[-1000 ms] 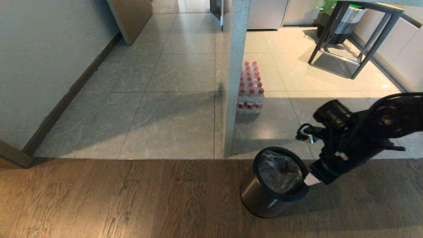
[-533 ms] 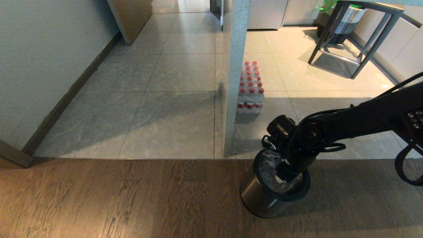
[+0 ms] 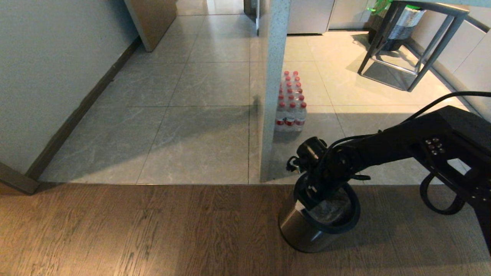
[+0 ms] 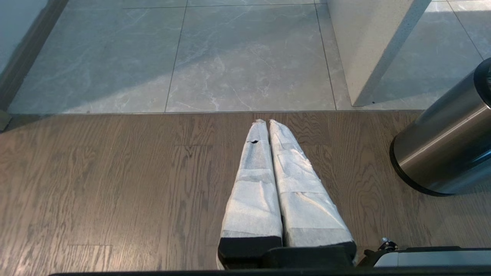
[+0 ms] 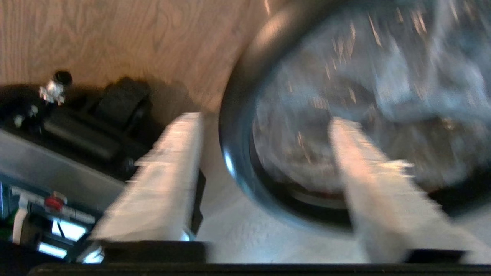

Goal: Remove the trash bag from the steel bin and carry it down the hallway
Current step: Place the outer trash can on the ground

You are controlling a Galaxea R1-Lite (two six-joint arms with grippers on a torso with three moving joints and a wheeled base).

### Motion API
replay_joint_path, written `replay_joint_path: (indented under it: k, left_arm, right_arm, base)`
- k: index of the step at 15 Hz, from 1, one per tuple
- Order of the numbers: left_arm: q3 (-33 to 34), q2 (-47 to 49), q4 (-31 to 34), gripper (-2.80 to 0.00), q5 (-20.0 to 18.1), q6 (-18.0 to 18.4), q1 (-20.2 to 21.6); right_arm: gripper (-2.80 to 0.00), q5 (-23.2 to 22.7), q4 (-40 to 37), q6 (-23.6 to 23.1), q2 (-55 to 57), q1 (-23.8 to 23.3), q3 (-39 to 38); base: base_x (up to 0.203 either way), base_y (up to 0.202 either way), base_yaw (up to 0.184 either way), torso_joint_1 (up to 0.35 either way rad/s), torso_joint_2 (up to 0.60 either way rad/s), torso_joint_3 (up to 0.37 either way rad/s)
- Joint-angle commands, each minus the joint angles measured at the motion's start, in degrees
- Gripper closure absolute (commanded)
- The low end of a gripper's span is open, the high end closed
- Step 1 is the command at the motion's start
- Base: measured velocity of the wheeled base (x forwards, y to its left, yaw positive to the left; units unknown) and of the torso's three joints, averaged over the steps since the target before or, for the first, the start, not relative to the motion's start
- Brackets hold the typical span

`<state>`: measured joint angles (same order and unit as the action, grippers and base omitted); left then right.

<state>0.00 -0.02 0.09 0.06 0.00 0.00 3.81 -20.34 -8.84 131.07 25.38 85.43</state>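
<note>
Right gripper spread wide astride the steel bin rim, blurred; trash bag half hidden; left gripper pressed closed.

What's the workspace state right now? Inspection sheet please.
Surface: brown wood-plank floor in front, meeting grey stone-look tiles beyond.
Job's things: small round brushed-steel bin with black rim stands upright on the wood; crinkly clear plastic trash bag sits inside it.
Clutter: shrink-wrapped pack of red-capped water bottles beside a speckled grey pillar.
Grippers: right gripper open at the bin's mouth, one finger outside the rim, one over the bag. Left gripper shut, empty, well above the wood.
Cables: black cable along the right arm.
Surroundings: metal-framed stool, dark bin with green liner behind it.
</note>
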Motion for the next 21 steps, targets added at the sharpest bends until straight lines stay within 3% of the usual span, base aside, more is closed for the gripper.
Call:
replay_joint_path:
  k: [1,9,17,18,21]
  left_arm:
    - [-0.1,0.0,0.0,0.0,0.0,0.0,0.0]
    - [0.0,0.0,0.0,0.0,0.0,0.0,0.0]
    - [0.0,0.0,0.0,0.0,0.0,0.0,0.0]
    - [0.0,0.0,0.0,0.0,0.0,0.0,0.0]
    - [0.0,0.0,0.0,0.0,0.0,0.0,0.0]
  right_arm:
    - [0.0,-0.2,0.3,0.0,2.8,0.2,1.2]
    - [0.0,0.0,1.2,-0.6,4.8,0.3,1.6]
    - [0.0,0.4,3.7,1.9,3.8,0.4,1.2]
    - [-2.8,0.4,3.6,1.9,3.8,0.4,1.1]
    - [-2.8,0.2,3.6,1.3,4.3,1.1,1.5]
  base:
    - [0.0,0.0,0.0,0.0,0.0,0.0]
    - [0.0,0.0,0.0,0.0,0.0,0.0]
    - [0.0,0.0,0.0,0.0,0.0,0.0]
    - [0.0,0.0,0.0,0.0,0.0,0.0]
    - [0.0,0.0,0.0,0.0,0.0,0.0]
